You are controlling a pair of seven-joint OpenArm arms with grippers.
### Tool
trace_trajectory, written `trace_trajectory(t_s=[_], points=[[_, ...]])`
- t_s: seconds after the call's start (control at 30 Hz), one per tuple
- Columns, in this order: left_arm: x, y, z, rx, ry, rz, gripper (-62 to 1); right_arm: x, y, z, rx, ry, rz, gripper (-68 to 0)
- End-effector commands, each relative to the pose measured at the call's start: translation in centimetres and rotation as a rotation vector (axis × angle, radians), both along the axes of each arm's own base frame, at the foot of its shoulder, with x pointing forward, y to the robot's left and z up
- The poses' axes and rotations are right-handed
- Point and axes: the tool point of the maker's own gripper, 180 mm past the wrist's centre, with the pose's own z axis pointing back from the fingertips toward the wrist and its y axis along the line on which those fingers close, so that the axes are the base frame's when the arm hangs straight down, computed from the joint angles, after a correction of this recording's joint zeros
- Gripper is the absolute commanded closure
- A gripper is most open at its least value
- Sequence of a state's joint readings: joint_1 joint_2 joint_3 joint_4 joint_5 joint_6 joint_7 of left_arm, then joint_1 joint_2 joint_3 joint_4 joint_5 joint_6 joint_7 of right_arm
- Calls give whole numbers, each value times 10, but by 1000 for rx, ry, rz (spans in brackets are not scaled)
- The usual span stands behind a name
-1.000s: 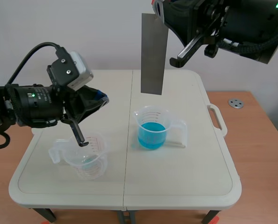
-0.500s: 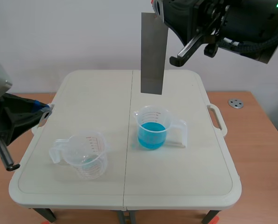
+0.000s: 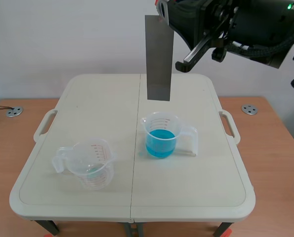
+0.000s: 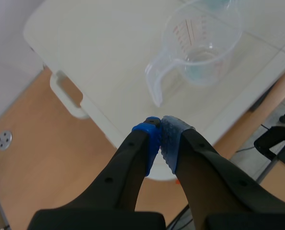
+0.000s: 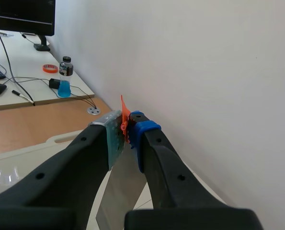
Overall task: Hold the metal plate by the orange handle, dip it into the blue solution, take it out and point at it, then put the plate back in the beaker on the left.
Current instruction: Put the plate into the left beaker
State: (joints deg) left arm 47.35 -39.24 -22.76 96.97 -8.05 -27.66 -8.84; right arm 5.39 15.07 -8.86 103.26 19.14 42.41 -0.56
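The right arm stands raised across the top of the scene, and the right gripper is closed on the orange handle at the upper end of the metal plate, with the handle pinched between the two pads; the plate hangs upright from that grip, a long grey strip in front of the white wall, its lower edge in the air above the beaker of blue solution and touching neither the rim nor the liquid; that beaker stands on the white folding table, just right of the table's centre seam, handle turned to the right; the empty clear beaker with red graduations stands to the left and nearer the robot, well apart from the blue one, handle turned to the left; the left arm does not appear in the scene view, but its wrist view shows the left gripper closed on nothing, pads pressed together, poised over the table's edge with the empty beaker ahead of it; a small metal disc lies on the wooden surface to the right of the table.
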Motion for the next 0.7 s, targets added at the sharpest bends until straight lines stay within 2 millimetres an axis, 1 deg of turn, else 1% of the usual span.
trace_trajectory(t_s=[0.0,0.17,0.33,0.67], points=[[-4,0,3,-20,-2,10,-15,-4,5,17,15,-51,33,-13],[-27,12,-8,-7,61,61,-15,-9,20,20,8,-62,79,-13],[-44,13,-17,-26,106,101,-15,-15,36,24,3,-74,134,-13],[-50,13,-20,-53,111,152,-15,-30,76,25,-11,-72,240,-13]])
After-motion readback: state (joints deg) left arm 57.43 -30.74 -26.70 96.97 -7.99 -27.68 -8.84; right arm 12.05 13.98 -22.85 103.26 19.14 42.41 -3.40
